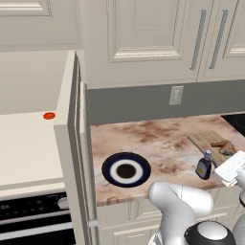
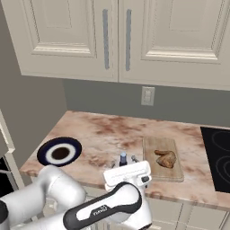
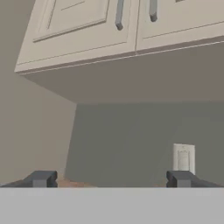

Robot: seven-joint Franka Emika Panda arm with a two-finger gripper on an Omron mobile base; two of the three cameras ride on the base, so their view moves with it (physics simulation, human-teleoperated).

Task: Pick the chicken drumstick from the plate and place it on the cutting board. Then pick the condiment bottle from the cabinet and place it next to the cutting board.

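Both items look placed: small dark brown condiment bottle w/ blue-grey cap (image 1: 204,167) stands upright on countertop just beside tan wooden cutting board (image 2: 174,170). Gripper (image 3: 112,178) spread wide, grasping nothing. Bottle prob. light, rigid, slick; hold at body.

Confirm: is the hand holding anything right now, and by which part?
Nothing is held. The hand is open, its fingertips wide apart with only wall between them. The bottle stands free on the counter beside the board.
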